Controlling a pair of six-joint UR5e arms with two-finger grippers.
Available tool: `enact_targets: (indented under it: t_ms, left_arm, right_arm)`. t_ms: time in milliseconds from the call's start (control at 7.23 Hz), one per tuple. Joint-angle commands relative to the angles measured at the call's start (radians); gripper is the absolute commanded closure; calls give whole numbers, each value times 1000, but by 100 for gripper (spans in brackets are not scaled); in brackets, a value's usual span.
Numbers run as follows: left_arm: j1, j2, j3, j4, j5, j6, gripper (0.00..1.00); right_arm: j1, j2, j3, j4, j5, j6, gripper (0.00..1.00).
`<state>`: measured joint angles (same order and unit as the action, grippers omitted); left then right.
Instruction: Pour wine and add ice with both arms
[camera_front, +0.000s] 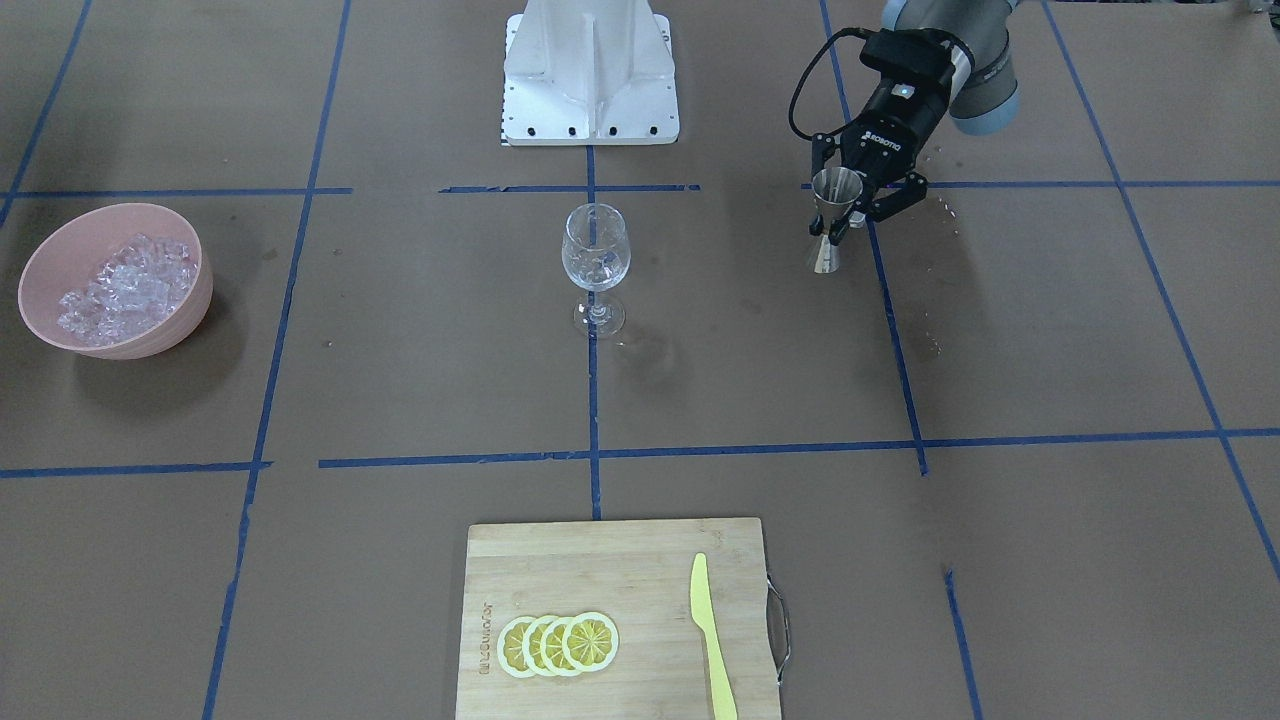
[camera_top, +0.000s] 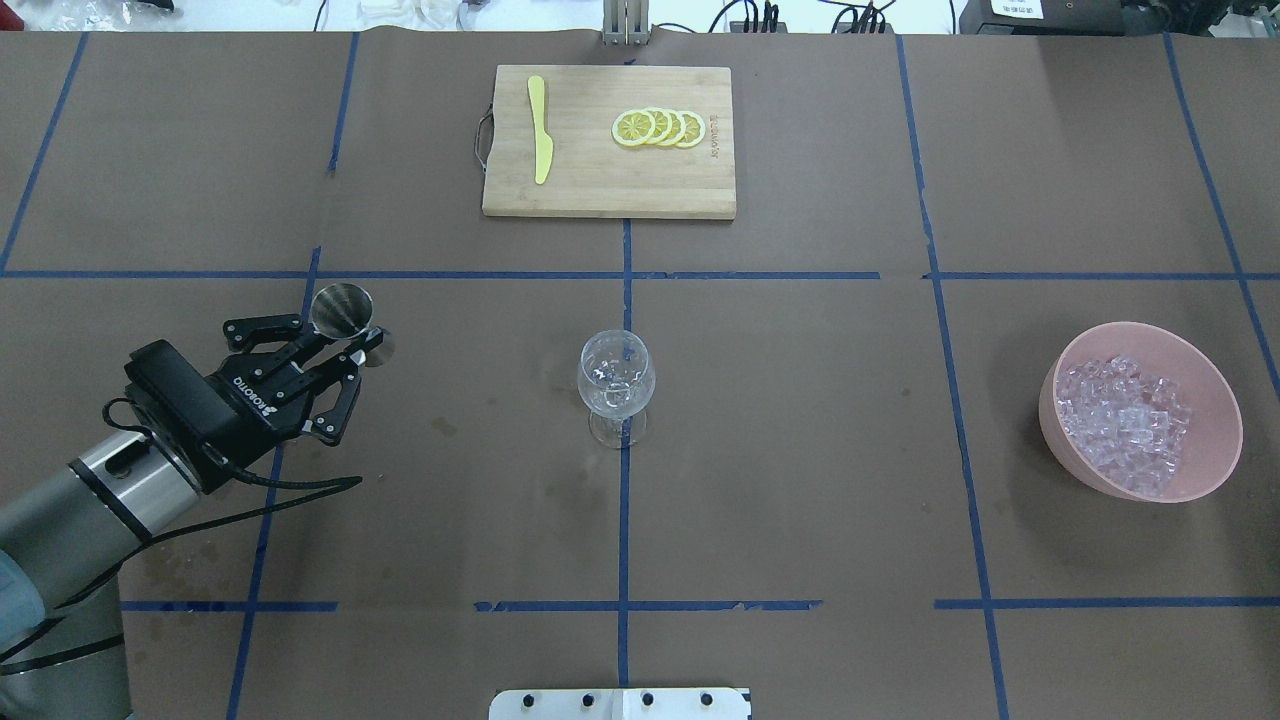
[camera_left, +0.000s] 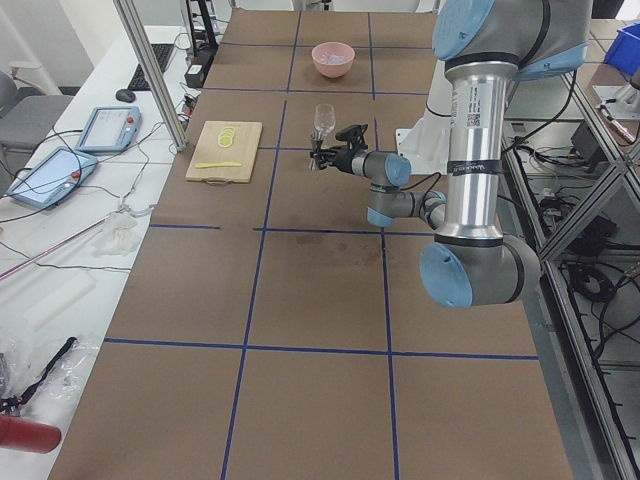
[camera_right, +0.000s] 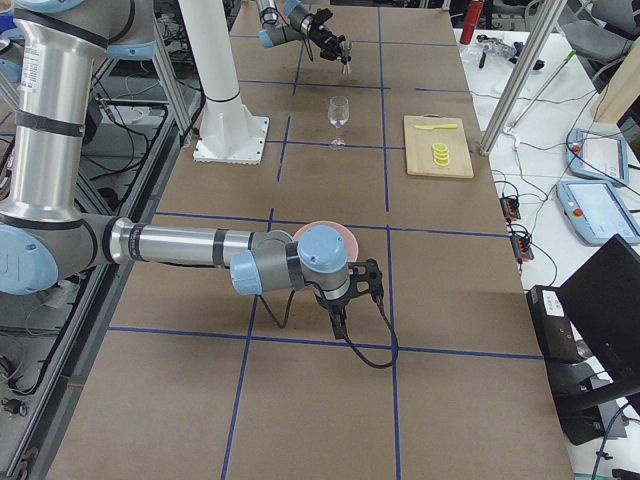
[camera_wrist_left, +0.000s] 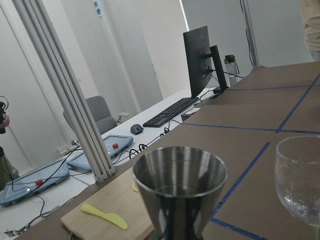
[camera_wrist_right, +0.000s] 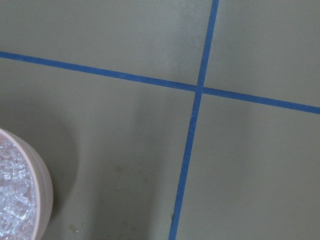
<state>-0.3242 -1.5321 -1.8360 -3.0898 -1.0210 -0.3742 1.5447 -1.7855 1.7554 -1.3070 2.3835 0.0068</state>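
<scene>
Near table edge: foot of the white pedestal (camera_top: 620, 703).

Left gripper (camera_top: 345, 347) is out over the robot's left half of the table. Its jaws are clamped on the waist of a steel jigger (camera_top: 341, 308), which is roughly upright, mouth up. Wine inside: cannot tell, the wrist view shows only steel sheen.

Mid-table, well apart from the jigger, a clear wine glass (camera_top: 615, 375) stands upright on the centre tape line.

Right side: pink bowl (camera_top: 1150, 338) heaped with ice (camera_top: 1125, 420). Right gripper (camera_right: 358, 283) points down just beside the bowl; its jaws are open.

Far edge: cutting board (camera_top: 590, 185) with four overlapping lemon slices (camera_top: 660, 127), and a yellow knife (camera_top: 540, 130) lying apart from them.
</scene>
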Motion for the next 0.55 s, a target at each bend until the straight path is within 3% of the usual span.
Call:
enact_targets:
  t_ms: [0,415]
  left_arm:
    - [1,70,48,-9,88,-180,100]
    - [7,66,171,-12,230,-426,100]
  right_arm:
    - [0,3,-1,0,0,2,0]
    - [0,3,1,0,0,4,0]
